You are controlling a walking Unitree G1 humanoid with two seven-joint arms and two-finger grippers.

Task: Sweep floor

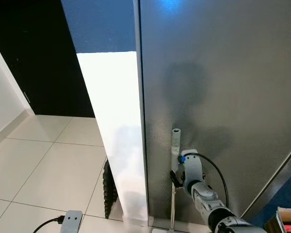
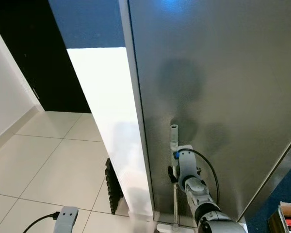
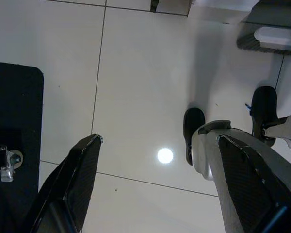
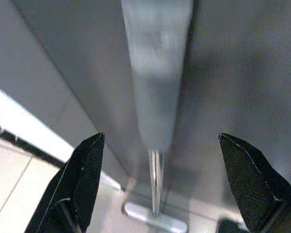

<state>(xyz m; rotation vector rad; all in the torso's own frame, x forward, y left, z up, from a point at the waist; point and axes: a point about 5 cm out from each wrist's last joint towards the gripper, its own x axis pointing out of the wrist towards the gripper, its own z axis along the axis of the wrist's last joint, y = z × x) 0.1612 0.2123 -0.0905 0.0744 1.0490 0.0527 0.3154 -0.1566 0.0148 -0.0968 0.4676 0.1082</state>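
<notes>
A broom stands upright against a tall grey metal panel [image 1: 223,87]; its pale handle [image 1: 175,143] rises from a thin metal shaft. The handle [image 4: 157,73] looms blurred and close in the right wrist view, with the flat broom head [image 4: 155,221] on the floor below. My right gripper [image 1: 176,177] is at the handle, open, with one finger [image 4: 82,179] on each side of it and not closed on it. My left gripper [image 3: 160,141] hangs open over the tiled floor. The broom head [image 3: 279,38] lies off to the side in that view.
A white side panel [image 1: 119,126] adjoins the grey one, with a black ridged object [image 1: 109,189] at its foot. A grey part of my left arm with a cable [image 1: 71,221] is above the light tiles. A dark doorway [image 1: 39,58] opens at the left. My right gripper's black fingers and a black mat [image 3: 14,121] are below.
</notes>
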